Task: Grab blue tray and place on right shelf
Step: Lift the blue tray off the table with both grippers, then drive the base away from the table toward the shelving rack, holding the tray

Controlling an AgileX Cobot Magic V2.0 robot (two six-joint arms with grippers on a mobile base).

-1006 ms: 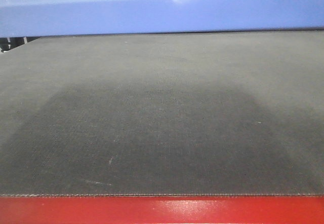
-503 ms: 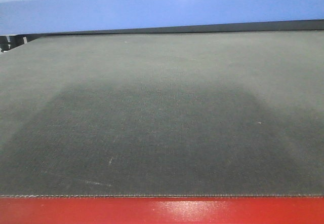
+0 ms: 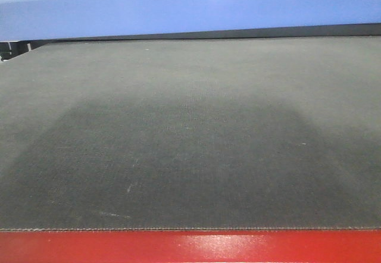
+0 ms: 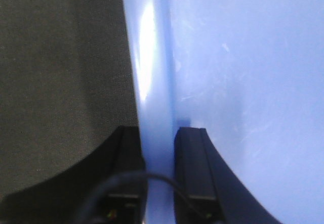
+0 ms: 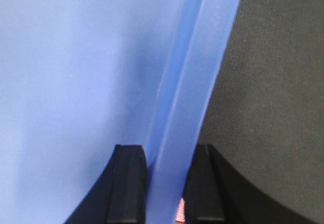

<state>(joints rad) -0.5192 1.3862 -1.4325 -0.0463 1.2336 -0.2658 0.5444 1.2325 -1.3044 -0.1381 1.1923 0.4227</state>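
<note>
One glossy blue tray (image 3: 190, 10), woven mat (image 3: 190, 138)

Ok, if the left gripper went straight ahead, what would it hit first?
The blue tray: its rim sits between the fingers of the left gripper and runs on ahead, though depth is unclear.

No text, label, brand, number or sign readable in any view, blue tray (image 3: 190, 7) plain and glossy, dark grey mat (image 3: 190, 144) unmarked, red bench edge (image 3: 190, 248) near the camera bare too, nothing printed anywhere.
</note>
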